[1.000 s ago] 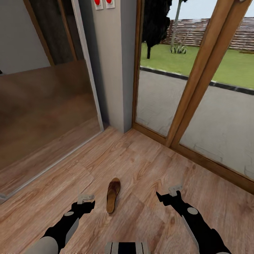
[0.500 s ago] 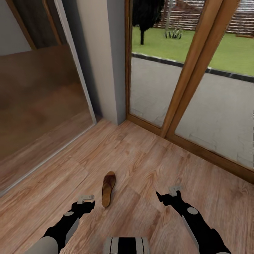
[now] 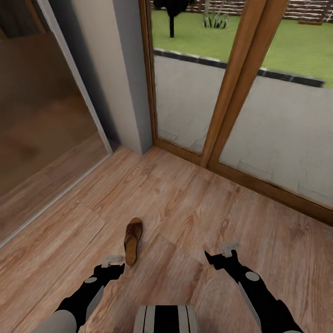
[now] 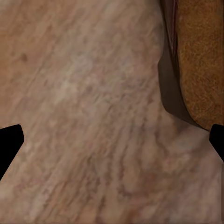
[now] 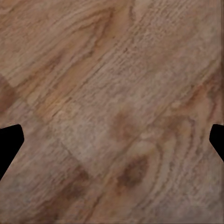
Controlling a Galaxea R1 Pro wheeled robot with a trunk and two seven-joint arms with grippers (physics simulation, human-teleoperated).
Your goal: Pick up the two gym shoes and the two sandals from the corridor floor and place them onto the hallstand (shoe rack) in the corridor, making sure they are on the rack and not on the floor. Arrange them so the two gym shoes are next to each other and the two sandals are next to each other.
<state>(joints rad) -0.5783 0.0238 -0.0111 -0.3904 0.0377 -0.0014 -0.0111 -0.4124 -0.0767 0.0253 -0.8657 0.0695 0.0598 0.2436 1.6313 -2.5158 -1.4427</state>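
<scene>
Sandal (image 3: 132, 240), brown leather with a tan footbed, flat and narrow, is lying lengthwise on the corridor floor (image 3: 194, 217) just ahead of the robot, between the two arms and nearer the left one. The floor is showing as light brown wood-plank laminate with strong grain and dark knots. Left gripper (image 3: 113, 262) is hovering low over the planks just beside the sandal's near end, apart from it; in the left wrist view its two black fingertips (image 4: 9, 142) are sitting at opposite edges of the frame, spread wide with nothing between them but floor, and the sandal's grainy tan footbed and dark rim (image 4: 196, 60) are running out of the picture, only partly seen. Right gripper (image 3: 222, 255) is hanging well apart from the sandal on the other side, its fingertips (image 5: 9, 142) likewise spread wide over bare planks, holding nothing. Ahead, a grey wall corner (image 3: 118, 74) is standing between a dark glossy panel (image 3: 41, 120) in a pale frame and wood-framed glass doors (image 3: 231, 88), through which grey paving and green lawn (image 3: 286, 46) are showing. The robot's striped trunk (image 3: 164, 319) is being cut off by the lower edge.
</scene>
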